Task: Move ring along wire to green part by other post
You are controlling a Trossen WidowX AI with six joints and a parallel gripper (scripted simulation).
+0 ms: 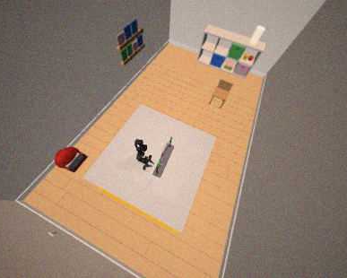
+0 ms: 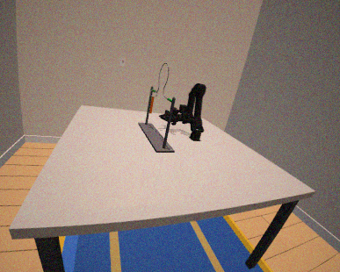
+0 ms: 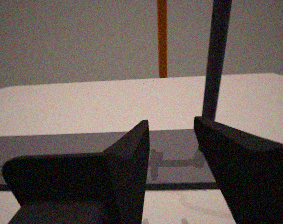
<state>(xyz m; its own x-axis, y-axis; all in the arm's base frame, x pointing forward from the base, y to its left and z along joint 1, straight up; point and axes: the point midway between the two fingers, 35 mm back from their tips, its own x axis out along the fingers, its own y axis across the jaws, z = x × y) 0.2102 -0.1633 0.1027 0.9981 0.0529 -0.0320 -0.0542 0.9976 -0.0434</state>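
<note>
Orange handle point(image 3: 162, 37) hangs beyond the near post point(image 3: 216, 57), clear of the claw point(image 3: 172, 145), which grips nothing.

Taking the far post as reference: in the wrist view the handle hangs behind it and to its left, well apart from the claw's two dark fingers, which stand partly apart with the grey base plate point(image 3: 52, 145) and white table top showing between them. From the exterior view the handle point(image 2: 151, 103) hangs beside the far post, at the far end of the base plate. The arm point(image 2: 195, 110) stands just beyond the near post point(image 2: 169, 123), folded over with the claw point(image 2: 166, 116) held low, close to the far post. No readable writing or labels can be made out.
</note>
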